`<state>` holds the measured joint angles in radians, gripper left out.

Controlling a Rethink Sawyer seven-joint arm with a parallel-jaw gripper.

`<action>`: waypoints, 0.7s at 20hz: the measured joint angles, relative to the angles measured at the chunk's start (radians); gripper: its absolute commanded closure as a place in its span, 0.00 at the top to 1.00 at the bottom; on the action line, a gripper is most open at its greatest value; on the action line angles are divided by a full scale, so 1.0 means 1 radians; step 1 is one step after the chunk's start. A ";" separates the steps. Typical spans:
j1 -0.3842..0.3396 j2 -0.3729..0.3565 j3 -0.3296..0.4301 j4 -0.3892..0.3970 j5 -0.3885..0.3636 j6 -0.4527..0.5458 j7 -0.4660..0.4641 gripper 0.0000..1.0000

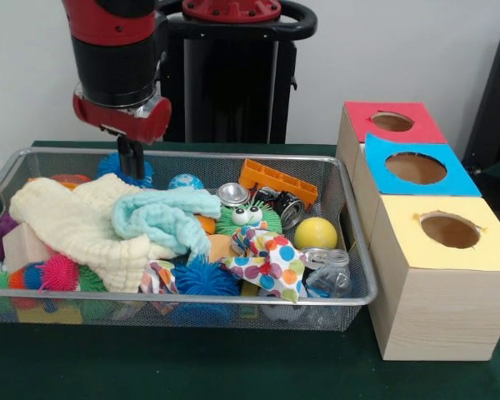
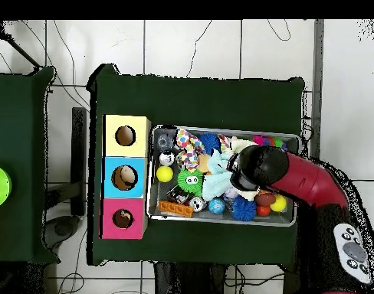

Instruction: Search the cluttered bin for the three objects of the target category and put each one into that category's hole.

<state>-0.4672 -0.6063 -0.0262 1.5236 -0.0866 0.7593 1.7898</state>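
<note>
At bin's [image 1: 354,250] twelve o'clock edge: gripper [image 1: 132,161], opening indiscernible; animal figures buried, judged light, rigid, graspable round body.

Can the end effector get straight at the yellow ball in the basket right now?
Probably yes: the yellow ball lies uncovered on top of the clutter, while the end effector is over the wire-mesh basket's other end.

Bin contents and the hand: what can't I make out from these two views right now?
- Hand: its tips show in front of the bin's far rim in the front view, but the arm covers it overhead, so open or shut is unclear.
- Toy animals: none identifiable; the cream cloth and the mint cloth cover much of the pile.
- Box holes: insides only partly visible.
</note>
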 measured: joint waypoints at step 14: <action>-0.130 0.017 0.141 -0.053 -0.122 0.000 -0.004 1.00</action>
<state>-0.5971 -0.5894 0.1151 1.4706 -0.2081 0.7595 1.7859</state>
